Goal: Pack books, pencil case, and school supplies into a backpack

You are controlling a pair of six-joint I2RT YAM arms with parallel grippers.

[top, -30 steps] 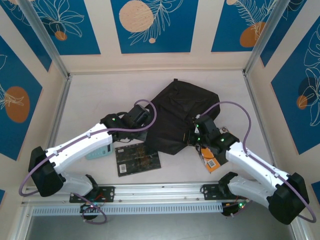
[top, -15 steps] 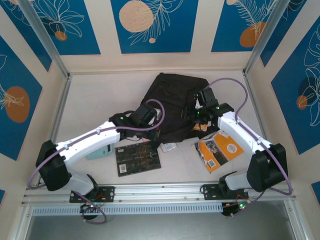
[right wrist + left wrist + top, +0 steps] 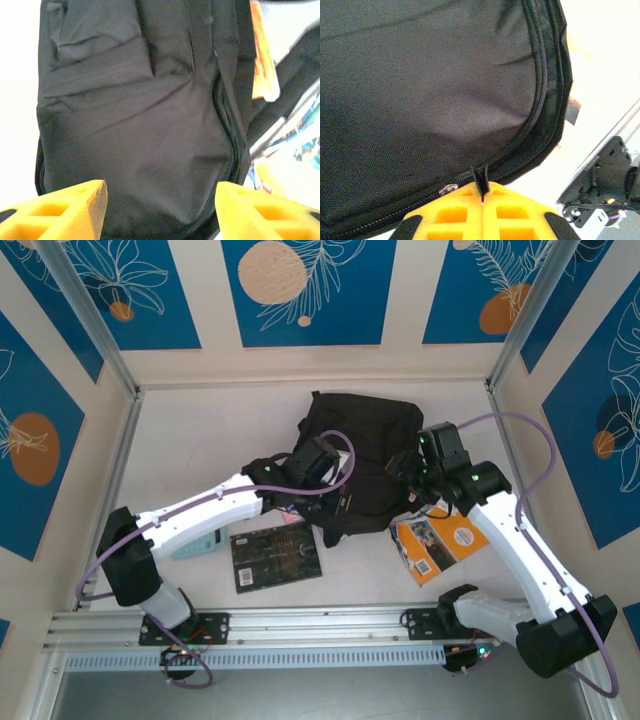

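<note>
Backpack (image 3: 365,455), black: lying flat mid-bench, long axis running roughly near to far. Left pincer (image 3: 482,192): jaws together, clamping the bag's fabric edge (image 3: 481,180). Right pincer (image 3: 161,200): jaws standing apart, hovering over the bag's right side. Black book (image 3: 277,556) and orange-and-white book (image 3: 440,540): lying nearer, flat. Bench (image 3: 200,440) pale; walls (image 3: 310,290) bearing blue leaf-print panels.

Robotics lab cell: white table (image 3: 190,450) boxed in by blue leaf-print panels (image 3: 305,290), aluminium posts (image 3: 88,320) at its far corners, two arms (image 3: 200,512) bolted to a rail (image 3: 320,620) at its near edge.
</note>
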